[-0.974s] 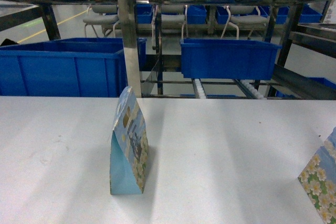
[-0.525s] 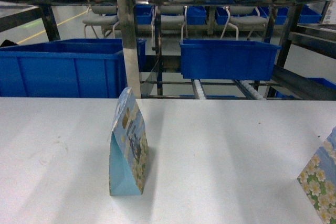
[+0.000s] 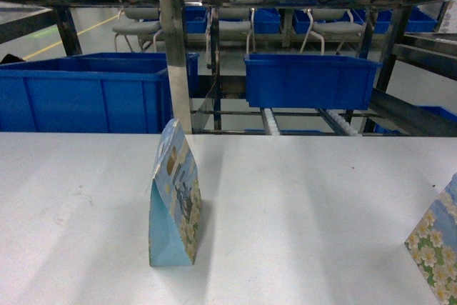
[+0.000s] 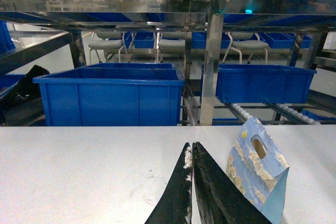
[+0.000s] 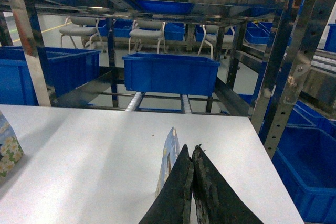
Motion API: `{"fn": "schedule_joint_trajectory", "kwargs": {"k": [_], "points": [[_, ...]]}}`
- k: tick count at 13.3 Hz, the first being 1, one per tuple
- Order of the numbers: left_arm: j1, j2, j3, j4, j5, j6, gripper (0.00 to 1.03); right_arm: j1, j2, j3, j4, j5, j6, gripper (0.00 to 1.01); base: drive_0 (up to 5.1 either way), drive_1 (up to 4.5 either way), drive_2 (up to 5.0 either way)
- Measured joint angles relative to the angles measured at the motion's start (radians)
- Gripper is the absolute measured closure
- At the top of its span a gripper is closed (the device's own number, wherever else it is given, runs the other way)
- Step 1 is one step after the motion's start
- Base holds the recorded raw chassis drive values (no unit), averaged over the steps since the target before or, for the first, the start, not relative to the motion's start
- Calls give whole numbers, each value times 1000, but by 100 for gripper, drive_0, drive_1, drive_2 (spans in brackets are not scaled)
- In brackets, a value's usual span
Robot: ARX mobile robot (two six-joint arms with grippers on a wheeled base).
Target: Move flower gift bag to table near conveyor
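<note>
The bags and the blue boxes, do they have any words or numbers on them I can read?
No words, numbers or signs can be read in any view.
Flower gift bag: only flower pictures and a darker patch, too blurred to tell if it holds letters.
Second flowered bag: flowers only, cut off at the edge.
Blue bins: plain sides, no labels showing.
Conveyor: bare steel.
</note>
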Motion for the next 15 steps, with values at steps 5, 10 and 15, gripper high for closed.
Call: {"fn": "schedule_joint_trajectory", "kwargs": {"k": [5, 10, 15], "points": [[0, -219, 0, -238, 1, 0, 101, 0, 0, 0, 0, 0, 0, 99, 0, 0, 0], [0, -222, 0, -237, 1, 0, 101, 0, 0, 0, -1, 0, 0, 99, 0, 0, 0], [0, -222, 0, -237, 1, 0, 65, 0, 0, 0, -1, 0, 0, 69, 0, 0, 0]]}}
